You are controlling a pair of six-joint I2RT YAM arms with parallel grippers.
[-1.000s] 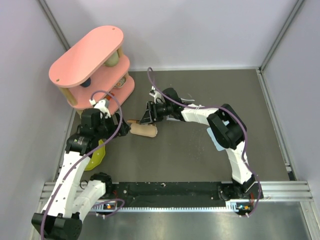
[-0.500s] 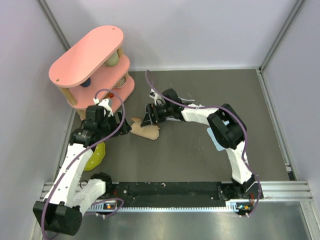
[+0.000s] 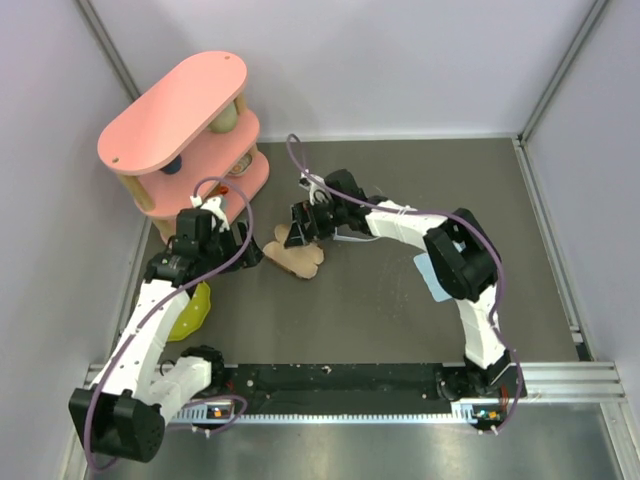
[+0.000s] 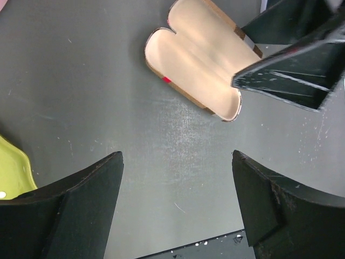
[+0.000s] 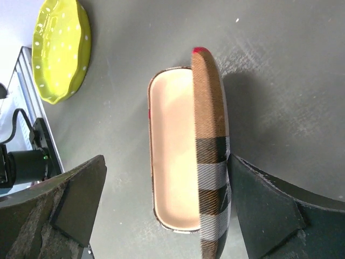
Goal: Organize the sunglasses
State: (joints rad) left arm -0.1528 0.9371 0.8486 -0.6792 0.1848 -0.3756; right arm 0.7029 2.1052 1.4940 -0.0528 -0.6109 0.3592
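One plaid case lay opened on the bench between two claws. The left claw gaped, holding nothing, and the right claw was spread astride the case. One yellow dish sat nearby. The sunglasses could not be made out.

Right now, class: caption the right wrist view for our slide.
Empty plaid case lies open between the fingers; green dish beyond.

Nothing here can be read: no words, brand, number or sign shows in any view. The only mark of that kind is a small red tab on the rim of the open plaid glasses case. It is too small to tell whether anything is printed on it.
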